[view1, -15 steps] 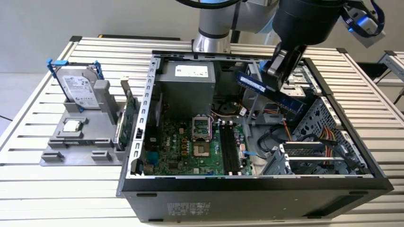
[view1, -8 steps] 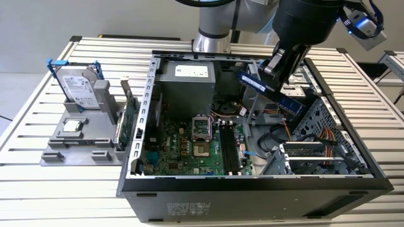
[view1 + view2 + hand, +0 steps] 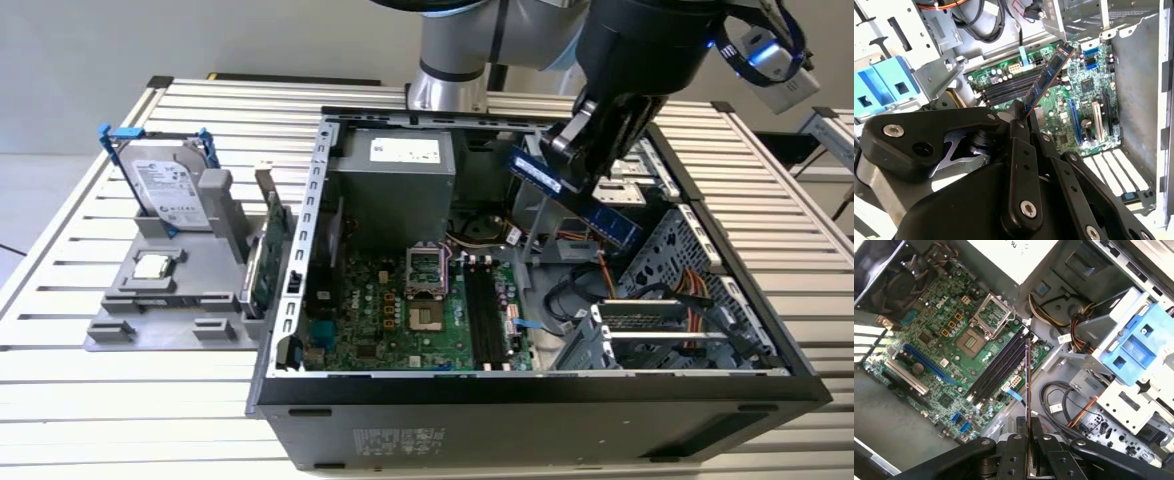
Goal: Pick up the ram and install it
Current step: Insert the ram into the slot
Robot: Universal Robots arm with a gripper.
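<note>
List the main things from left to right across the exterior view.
In order: hard drive → green card → motherboard → ram.

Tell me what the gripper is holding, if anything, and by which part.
The gripper is shut on the ram, clamped near the middle of one long edge; both ends of the stick jut out free.

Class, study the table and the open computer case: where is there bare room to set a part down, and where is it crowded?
In the exterior view, bare slatted table lies below the grey holder and above the hard drive. Crowded: inside the case, where cables and the motherboard fill the floor, with the gripper holding the ram above.
</note>
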